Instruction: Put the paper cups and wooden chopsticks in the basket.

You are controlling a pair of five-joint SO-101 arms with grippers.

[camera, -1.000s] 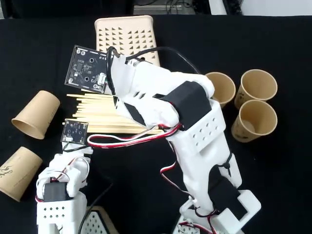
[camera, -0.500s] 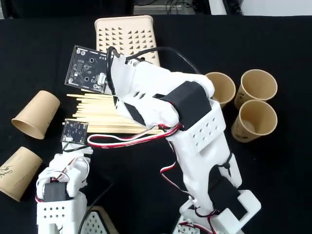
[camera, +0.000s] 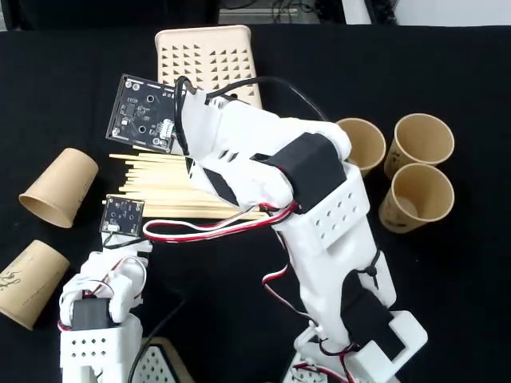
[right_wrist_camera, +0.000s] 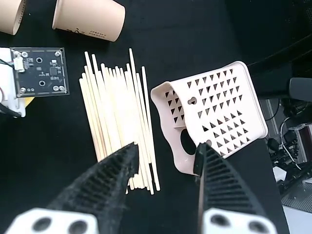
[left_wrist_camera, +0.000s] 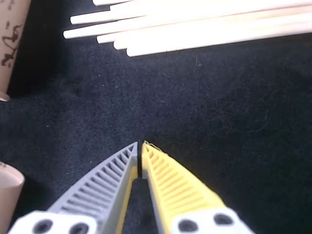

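Pale chopsticks [right_wrist_camera: 114,117] — loose flat bundle

Chopsticks [camera: 152,179]: pale wooden bundle, lying flat mid-table, roughly parallel, loosely fanned.
Basket [camera: 209,60]: cream plastic with triangular holes, broad holed face up, just beyond the chopsticks.
On their sides, left of the chopsticks: tan paper cup [camera: 60,187], cup [camera: 30,283].
Upright, clustered at right: cup [camera: 363,144], cup [camera: 421,142], cup [camera: 417,197].

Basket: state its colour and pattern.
The basket is cream plastic, pierced with rows of small triangular holes; the right wrist view shows it best.
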